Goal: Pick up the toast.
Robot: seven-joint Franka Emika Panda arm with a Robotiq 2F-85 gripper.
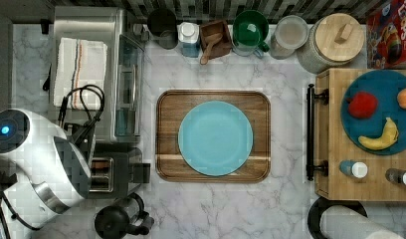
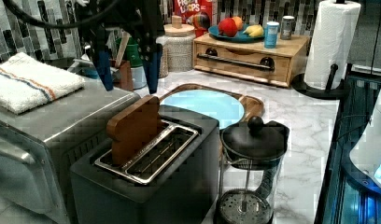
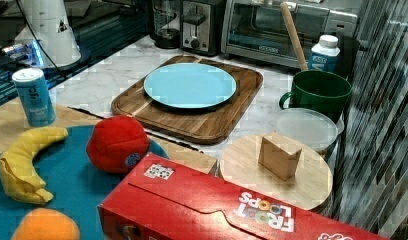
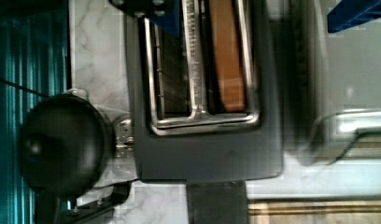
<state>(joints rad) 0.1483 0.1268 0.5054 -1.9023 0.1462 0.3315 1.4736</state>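
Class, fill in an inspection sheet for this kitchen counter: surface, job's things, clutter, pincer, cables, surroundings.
Surface: white marble counter, with a wooden tray holding a blue plate.
Job's things: toast upright in the toaster, in the slot nearer the toaster oven.
Clutter: French press, green mug, cereal box.
Pincer: open above the toast.
Cables: black loops on the robot's arm.
Surroundings: tiled wall.

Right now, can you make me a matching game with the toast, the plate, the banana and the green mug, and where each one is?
Things:
1. toast
2. light blue plate
3. banana
4. green mug

Places:
A. on the wooden tray
B. by the tiled wall, next to a clear lid
C. standing in a toaster slot
D. on the dark blue dish with other fruit

Pairs: 1-C, 2-A, 3-D, 4-B
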